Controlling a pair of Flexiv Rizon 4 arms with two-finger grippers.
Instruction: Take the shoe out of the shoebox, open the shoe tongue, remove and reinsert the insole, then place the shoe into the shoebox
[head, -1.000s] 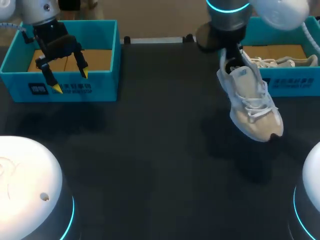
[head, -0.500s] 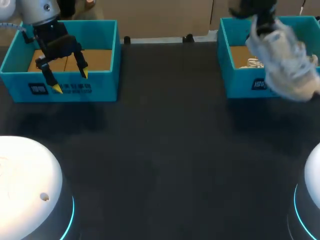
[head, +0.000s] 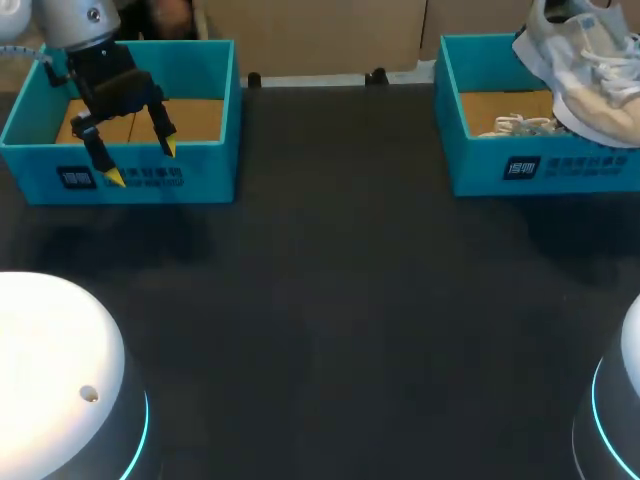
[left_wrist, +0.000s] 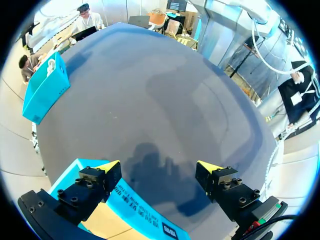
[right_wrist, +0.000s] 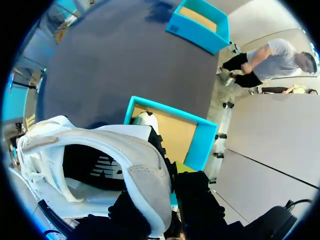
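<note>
The right gripper (right_wrist: 167, 182) is closed on the heel edge of the white shoe (head: 582, 70), with one finger inside the shoe and one outside. It holds the shoe tilted in the air above the right shoebox (head: 480, 172). A second shoe (head: 515, 125) lies inside this box. The left gripper (head: 140, 163) has its fingers wide apart and holds nothing. It hangs over the front wall of the left shoebox (head: 205, 172).
</note>
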